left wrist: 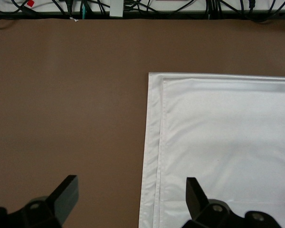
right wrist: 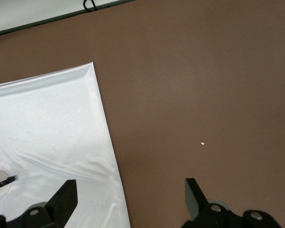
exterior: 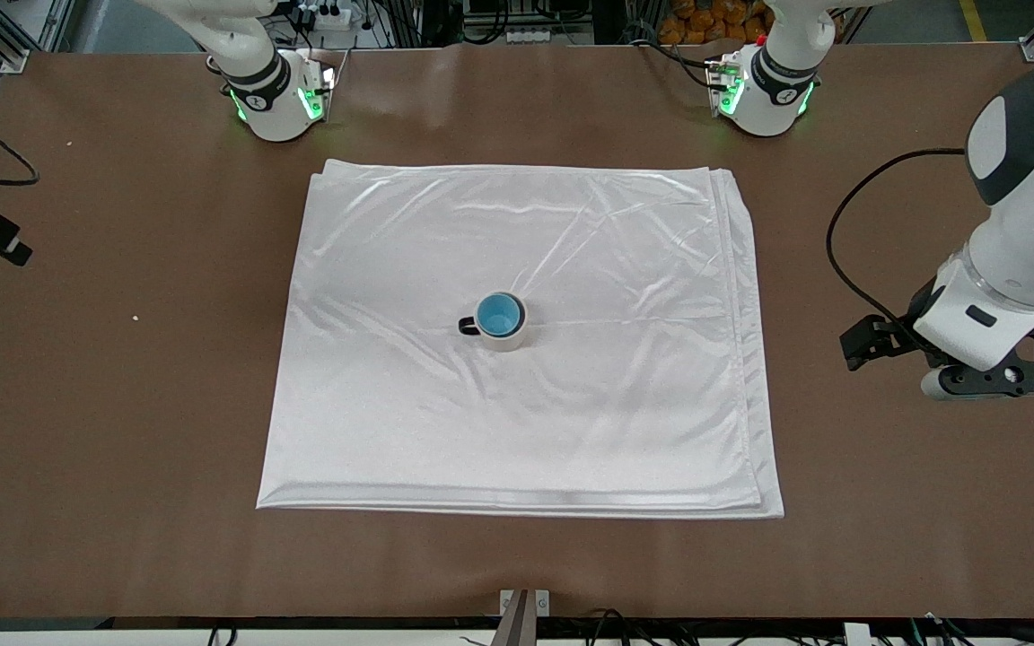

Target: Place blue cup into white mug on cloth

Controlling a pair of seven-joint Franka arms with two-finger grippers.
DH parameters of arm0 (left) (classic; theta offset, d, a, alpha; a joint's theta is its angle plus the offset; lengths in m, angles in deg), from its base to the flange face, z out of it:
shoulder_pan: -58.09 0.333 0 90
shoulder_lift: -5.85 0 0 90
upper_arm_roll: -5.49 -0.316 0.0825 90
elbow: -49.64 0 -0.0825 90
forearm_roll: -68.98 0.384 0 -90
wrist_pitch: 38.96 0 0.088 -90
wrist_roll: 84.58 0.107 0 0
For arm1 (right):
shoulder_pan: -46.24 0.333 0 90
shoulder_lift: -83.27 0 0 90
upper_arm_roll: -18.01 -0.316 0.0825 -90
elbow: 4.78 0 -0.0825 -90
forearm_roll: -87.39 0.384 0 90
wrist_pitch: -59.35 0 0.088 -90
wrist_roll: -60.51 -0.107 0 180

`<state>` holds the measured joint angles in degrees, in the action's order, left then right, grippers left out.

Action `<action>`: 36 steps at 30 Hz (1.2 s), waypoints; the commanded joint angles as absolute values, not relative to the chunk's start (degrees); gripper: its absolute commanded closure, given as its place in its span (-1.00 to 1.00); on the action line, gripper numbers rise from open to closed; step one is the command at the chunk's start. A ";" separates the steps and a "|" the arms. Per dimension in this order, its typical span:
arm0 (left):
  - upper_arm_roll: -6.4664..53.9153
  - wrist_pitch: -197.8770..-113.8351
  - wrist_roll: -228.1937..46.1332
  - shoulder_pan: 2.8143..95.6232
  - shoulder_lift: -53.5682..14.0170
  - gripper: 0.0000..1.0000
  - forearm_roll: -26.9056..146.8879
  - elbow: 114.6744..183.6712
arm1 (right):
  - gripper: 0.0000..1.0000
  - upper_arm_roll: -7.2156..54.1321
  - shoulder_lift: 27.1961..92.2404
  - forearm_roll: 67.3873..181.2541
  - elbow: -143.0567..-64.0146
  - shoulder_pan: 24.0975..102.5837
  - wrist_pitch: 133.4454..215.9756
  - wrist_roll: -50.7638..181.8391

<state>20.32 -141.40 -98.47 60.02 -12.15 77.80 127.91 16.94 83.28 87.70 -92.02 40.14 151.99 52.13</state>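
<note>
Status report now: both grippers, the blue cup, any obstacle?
Left gripper open, over the table beside the cloth. Right gripper open. Blue cup sits inside white mug. No obstacle.

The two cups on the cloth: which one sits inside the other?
The blue cup, handleless, is nested inside the white mug, whose dark handle sticks out. Both grippers, left and right, are open, away.

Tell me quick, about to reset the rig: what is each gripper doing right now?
Left gripper: open, holding nothing, over the cloth's edge.
Right gripper: open, holding nothing, over the cloth's edge and table.
</note>
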 commanded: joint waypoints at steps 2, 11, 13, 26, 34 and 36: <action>20.87 -140.30 -97.24 60.99 -9.98 -1.00 78.74 129.18 | -1.00 16.60 82.83 87.83 -90.56 39.74 151.29 52.42; 20.34 -138.63 -96.53 60.99 -8.39 -1.00 78.12 129.18 | -1.00 16.69 83.18 87.21 -90.38 39.65 151.11 52.51; 19.99 -138.19 -96.27 60.99 -7.96 -1.00 78.12 129.26 | -1.00 16.78 83.18 87.21 -90.38 39.56 151.11 52.86; 11.20 -136.43 -89.06 56.60 -5.93 -1.00 75.05 129.62 | -1.00 17.04 82.92 87.21 -89.59 39.04 151.20 55.23; 10.24 -135.55 -87.48 57.13 -6.02 -1.00 72.86 130.67 | -1.00 17.04 82.92 87.30 -90.03 39.12 150.94 55.06; 9.36 -135.46 -86.96 57.13 -5.84 -1.00 71.89 130.85 | -1.00 17.04 82.83 87.30 -90.03 39.12 150.94 55.06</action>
<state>11.73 -135.88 -89.20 57.60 -7.46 74.96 128.74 17.27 83.25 87.43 -90.75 39.60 151.78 54.44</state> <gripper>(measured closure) 0.000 0.000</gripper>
